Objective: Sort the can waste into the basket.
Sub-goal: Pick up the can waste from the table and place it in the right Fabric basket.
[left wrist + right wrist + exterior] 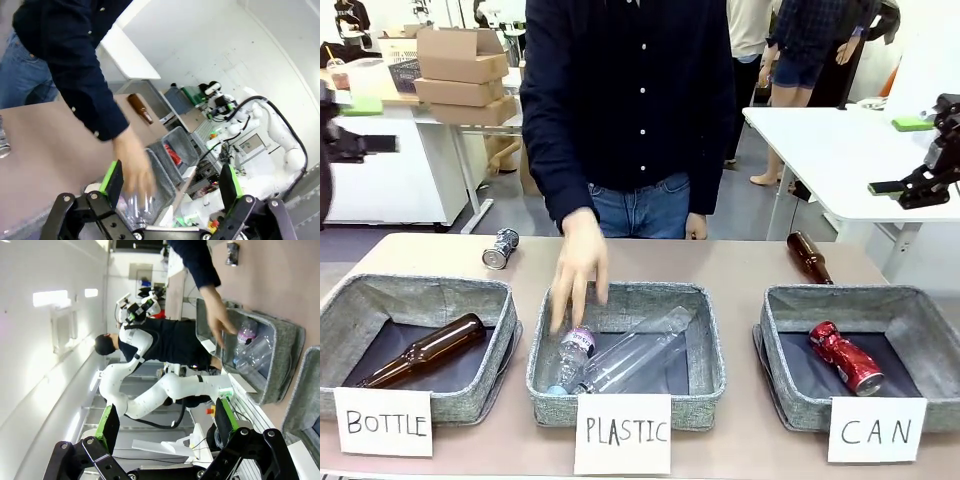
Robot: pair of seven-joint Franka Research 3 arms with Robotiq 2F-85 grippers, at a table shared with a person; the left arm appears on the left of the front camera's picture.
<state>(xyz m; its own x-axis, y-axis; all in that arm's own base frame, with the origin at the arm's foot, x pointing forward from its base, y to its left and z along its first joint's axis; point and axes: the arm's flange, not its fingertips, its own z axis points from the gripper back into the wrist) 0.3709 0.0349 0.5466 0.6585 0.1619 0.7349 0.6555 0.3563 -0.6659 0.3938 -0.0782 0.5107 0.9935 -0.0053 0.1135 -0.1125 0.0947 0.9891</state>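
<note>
Our left claw (pixel 170 180) and right claw (pixel 166 420) gape empty; the dented blue-silver metal can (pixel 500 248), upper left, we judge light and slippery: grasp mid-body.

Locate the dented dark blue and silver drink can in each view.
Front view: dark blue and silver drink can, left of centre, on the table.
Left wrist view: left edge, cut off.
Right wrist view: top edge, right of centre.
Shared landmark: the person's hand reaching into the middle grey fabric basket.

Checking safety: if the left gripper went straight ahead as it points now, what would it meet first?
Probably the person's hand, reaching into the middle basket, nearest ahead of the open left gripper; depth is unclear.
</note>
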